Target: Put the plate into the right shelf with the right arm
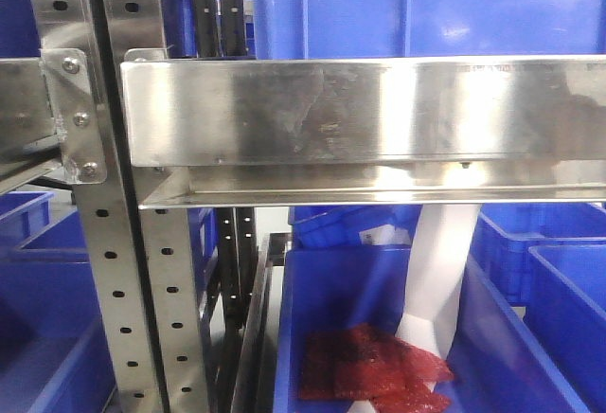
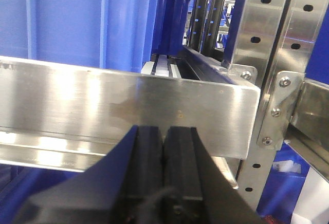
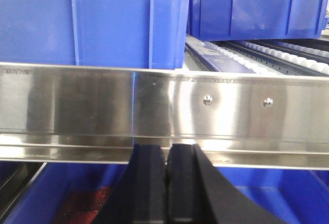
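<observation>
Right shelf (image 1: 360,115): blue bin (image 1: 379,337) holds red mesh (image 1: 369,366), white paper (image 1: 437,271). Both end effectors closed, empty.

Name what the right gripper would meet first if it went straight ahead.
Probably the shiny flat steel beam right in front of the shut right gripper, though depth is unclear.

- The red crinkled packet (image 1: 374,366) is cut off by the front view's bottom edge.
- The white sheet (image 1: 437,276) disappears upward behind the shelf beam (image 1: 360,115).
</observation>
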